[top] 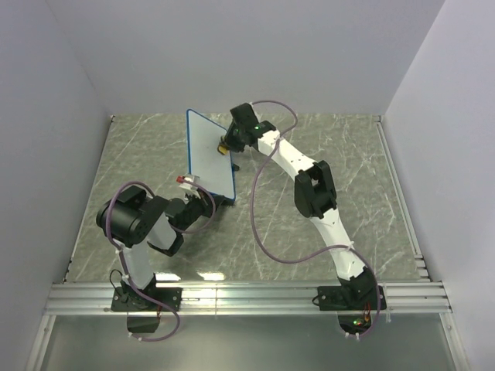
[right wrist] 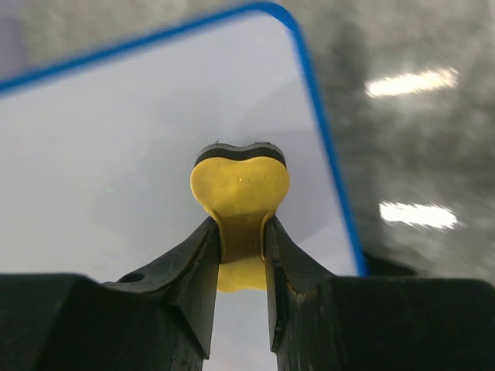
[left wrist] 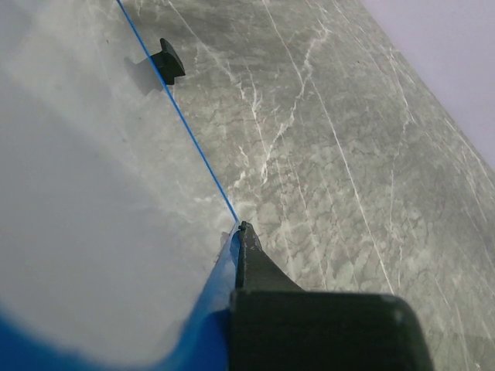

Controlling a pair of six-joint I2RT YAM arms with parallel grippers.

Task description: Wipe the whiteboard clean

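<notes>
Jaws of the right gripper (right wrist: 240,232) squeeze a yellow eraser (right wrist: 240,189) against the whiteboard (top: 207,154), while the left gripper (top: 206,201) pinches its edge.

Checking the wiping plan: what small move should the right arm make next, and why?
Probably sweep the eraser inward across the whiteboard. The right gripper is shut on the eraser close to the board's blue side edge, and the left gripper clamps the frame, steadying it.
</notes>
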